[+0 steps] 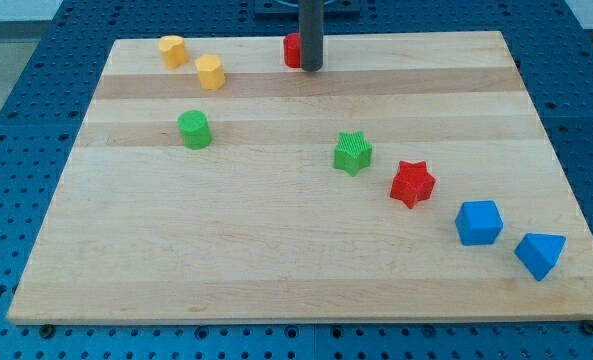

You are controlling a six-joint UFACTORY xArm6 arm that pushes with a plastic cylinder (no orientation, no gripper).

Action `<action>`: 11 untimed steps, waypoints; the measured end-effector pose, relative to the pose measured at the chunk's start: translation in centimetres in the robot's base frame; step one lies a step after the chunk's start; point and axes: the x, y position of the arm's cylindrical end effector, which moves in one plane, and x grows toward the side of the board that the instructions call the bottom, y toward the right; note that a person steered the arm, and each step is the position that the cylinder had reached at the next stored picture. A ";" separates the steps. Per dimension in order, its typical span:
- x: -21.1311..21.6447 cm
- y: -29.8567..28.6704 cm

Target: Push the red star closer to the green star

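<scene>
My tip (311, 68) sits at the board's top edge, touching a red block (292, 49); it carries no gripper. The red star (412, 183) lies just right of the green star (353, 152), mid-board.

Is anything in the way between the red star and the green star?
No. The red star-shaped block sits just right of and below the green star-shaped block, with only bare wooden board between them. My tip is far off, at the view's top.

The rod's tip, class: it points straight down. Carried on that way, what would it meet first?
My tip would meet the wooden board itself, not a block; it seems already there. The small red block sits just to the view's left, partly hidden behind the rod.
</scene>
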 end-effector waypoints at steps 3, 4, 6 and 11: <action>4.3 1.6; 8.4 5.1; 15.0 13.1; 26.1 11.7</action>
